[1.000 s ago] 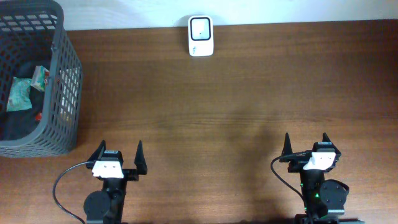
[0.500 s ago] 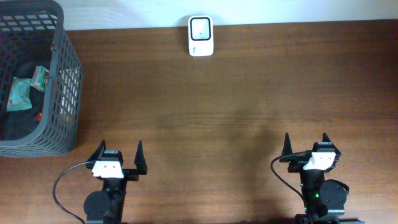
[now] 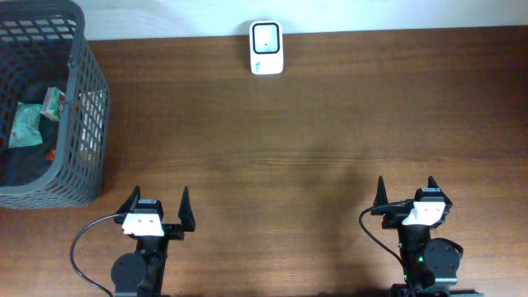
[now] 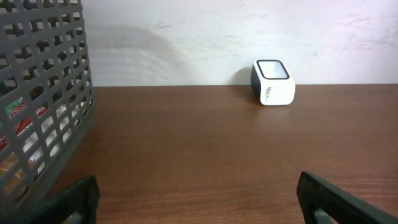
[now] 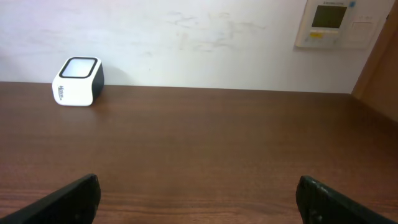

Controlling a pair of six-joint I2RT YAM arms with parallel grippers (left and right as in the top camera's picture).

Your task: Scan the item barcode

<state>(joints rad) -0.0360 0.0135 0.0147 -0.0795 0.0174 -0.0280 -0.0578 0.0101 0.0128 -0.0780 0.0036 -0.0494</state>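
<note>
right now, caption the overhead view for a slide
Left pincer and right pincer open, empty; grey basket left, white scanner far.

A dark brown wooden bench (image 3: 330, 124) runs to the far edge, where it meets a white, lightly scuffed wall (image 5: 186, 37). On the far right, a beige control panel (image 5: 329, 22) hangs beside a brown wooden surface (image 5: 382, 68). The light is soft and even.

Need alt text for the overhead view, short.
The open left gripper and open right gripper sit empty at the near edge of a brown wooden table. A small white barcode scanner stands at the far edge; a grey plastic mesh basket holding packaged items sits far left.
</note>
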